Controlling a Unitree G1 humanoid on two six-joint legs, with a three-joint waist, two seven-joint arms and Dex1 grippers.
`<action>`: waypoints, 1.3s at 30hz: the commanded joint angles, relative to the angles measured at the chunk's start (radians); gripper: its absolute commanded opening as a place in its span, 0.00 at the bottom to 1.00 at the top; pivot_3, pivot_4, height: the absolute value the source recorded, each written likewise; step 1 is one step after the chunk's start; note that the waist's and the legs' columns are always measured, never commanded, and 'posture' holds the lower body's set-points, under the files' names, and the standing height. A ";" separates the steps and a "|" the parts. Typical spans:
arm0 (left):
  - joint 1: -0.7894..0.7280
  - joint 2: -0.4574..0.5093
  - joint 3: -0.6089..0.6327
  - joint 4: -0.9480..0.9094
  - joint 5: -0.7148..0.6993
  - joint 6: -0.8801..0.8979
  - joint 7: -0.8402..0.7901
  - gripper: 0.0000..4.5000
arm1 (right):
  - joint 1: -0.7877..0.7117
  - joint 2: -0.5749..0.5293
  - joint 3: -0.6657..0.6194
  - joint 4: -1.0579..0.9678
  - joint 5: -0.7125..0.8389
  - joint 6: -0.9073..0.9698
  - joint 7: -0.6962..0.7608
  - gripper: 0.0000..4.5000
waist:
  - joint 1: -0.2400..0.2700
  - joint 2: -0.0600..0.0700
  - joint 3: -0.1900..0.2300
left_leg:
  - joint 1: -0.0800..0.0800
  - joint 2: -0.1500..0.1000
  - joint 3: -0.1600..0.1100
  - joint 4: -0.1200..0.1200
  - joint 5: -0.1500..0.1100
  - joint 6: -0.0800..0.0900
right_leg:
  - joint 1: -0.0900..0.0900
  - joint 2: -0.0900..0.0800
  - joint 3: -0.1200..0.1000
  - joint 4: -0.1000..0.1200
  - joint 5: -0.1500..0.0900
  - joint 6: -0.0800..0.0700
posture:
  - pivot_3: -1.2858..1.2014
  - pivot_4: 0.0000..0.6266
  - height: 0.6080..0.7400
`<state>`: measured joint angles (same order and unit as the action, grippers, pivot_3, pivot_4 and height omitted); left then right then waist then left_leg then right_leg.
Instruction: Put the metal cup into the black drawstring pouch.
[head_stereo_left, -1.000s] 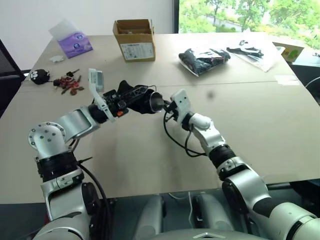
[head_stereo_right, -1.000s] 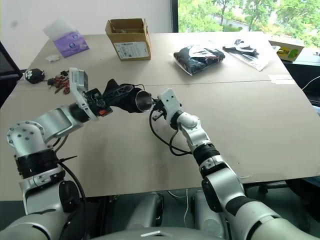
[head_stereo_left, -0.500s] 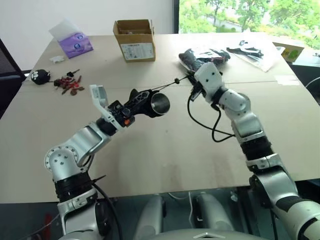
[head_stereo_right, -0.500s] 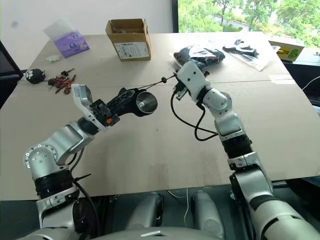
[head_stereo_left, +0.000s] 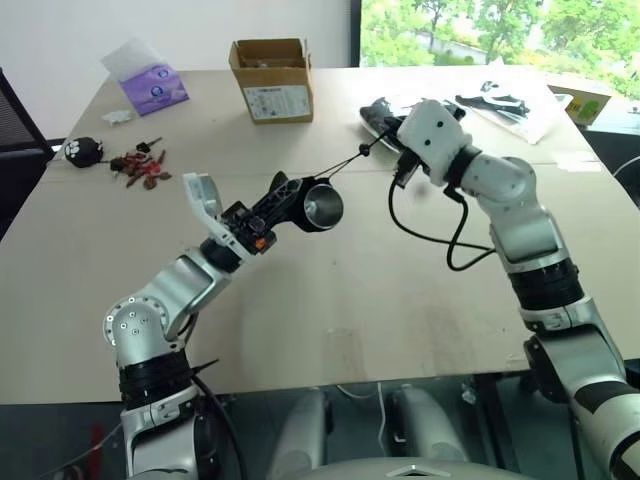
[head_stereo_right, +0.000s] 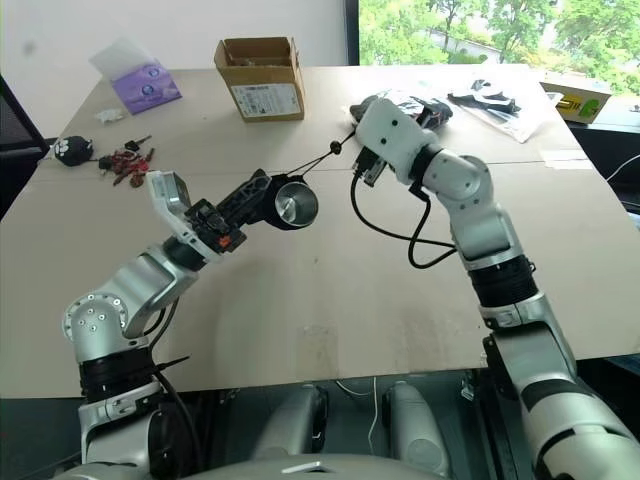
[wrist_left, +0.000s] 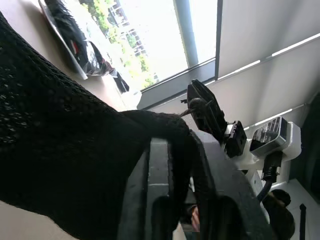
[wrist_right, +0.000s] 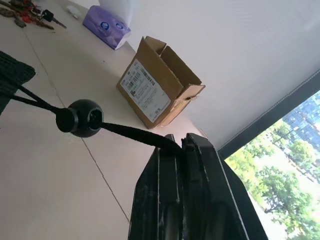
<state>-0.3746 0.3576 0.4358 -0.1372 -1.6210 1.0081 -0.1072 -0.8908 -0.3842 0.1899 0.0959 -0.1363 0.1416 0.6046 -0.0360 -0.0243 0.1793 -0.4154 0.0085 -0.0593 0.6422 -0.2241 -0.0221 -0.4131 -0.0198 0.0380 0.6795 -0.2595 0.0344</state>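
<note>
Above the table (head_stereo_left: 420, 290), metal cup (head_stereo_left: 322, 204) at left end effector (head_stereo_left: 290, 197), cord (wrist_right: 135, 134) pinched right.

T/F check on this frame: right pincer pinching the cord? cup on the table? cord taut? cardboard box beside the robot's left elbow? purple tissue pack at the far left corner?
1. The right pincer is shut on the cord just past the bead. True.
2. The metal cup stands on the table. False: it is held up above it, sitting in the black drawstring pouch at the left pincer, rim showing.
3. The cord runs taut between pouch and right pincer. True.
4. The cardboard box sits beside the robot's left elbow. False: it is at the table's far edge.
5. A purple tissue pack lies at the far left corner. True.
</note>
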 joint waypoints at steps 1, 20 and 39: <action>-0.018 0.045 -0.018 -0.095 -0.102 -0.011 0.000 0.60 | -0.111 -0.040 -0.018 -0.042 0.007 -0.044 0.043 0.00 | -0.001 0.000 0.000 | 0.000 0.000 0.000 0.000 0.000 0.000 | 0.000 0.000 0.000 0.000 0.000 0.000 | 0.52 0.24 1.00; 0.122 0.199 -0.121 -0.391 0.432 -0.259 -0.259 1.00 | -0.218 -0.135 -0.080 0.051 0.068 -0.137 0.098 0.00 | -0.001 0.002 0.001 | 0.000 0.001 0.005 -0.001 0.000 0.001 | 0.000 0.001 0.001 -0.001 0.000 0.000 | 0.52 0.24 1.00; -0.143 0.208 -0.299 -0.236 0.687 -0.342 -0.378 1.00 | -0.187 -0.134 -0.016 -0.059 0.032 -0.155 0.143 0.00 | 0.003 0.002 0.001 | 0.000 0.001 0.005 0.001 -0.002 0.004 | 0.000 0.001 0.000 -0.001 0.000 0.000 | 0.52 0.24 1.00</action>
<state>-0.4821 0.5615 0.1735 -0.3603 -0.9892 0.7068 -0.4437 -1.0750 -0.5065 0.1634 0.0916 -0.0978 0.0141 0.7314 -0.0327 -0.0224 0.1805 -0.4158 0.0092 -0.0538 0.6429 -0.2263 -0.0184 -0.4129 -0.0188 0.0382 0.6787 -0.2596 0.0343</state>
